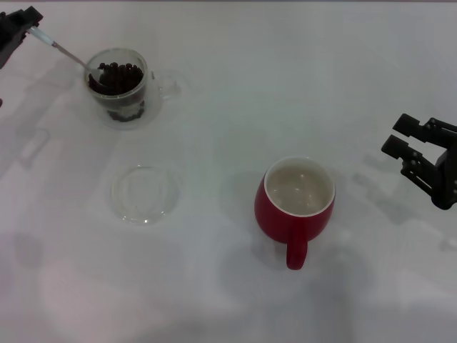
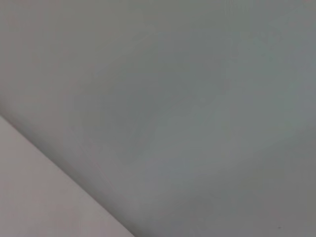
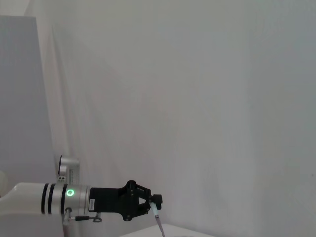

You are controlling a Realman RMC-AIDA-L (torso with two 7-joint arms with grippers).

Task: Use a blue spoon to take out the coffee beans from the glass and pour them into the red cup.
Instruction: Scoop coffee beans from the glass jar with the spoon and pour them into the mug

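From my seat at the controls I've got the white table (image 1: 235, 86) filling the head view, and the biggest thing on it is the red cup (image 1: 294, 209), sitting right of centre near my side, loop handle pointing toward the robot, white inside (I can't make out any beans in it). Out at the right edge the right gripper (image 1: 408, 146) hangs above the table, its fingers spread apart and holding nothing, well apart from the cup.

Over on the far left stands the glass (image 1: 121, 87), its small clear handle sticking out to the right, with the coffee beans (image 1: 118, 74) heaped dark inside up near the rim. Nearer to me, between the glass and the red cup, a flat clear round dish (image 1: 146, 193) lies on the table.

Now the tool: the left gripper (image 1: 27, 27) sits at the top-left corner, clamped on the pale handle end of the blue spoon (image 1: 66, 52). The spoon slants down to the right, and its metal bowl is inside the glass mouth, at the left side of the bean heap. The right wrist view shows the same left gripper (image 3: 152, 203) from afar, spoon handle (image 3: 158, 218) pinched and angling downward. The left wrist view gives me only a blank grey surface.
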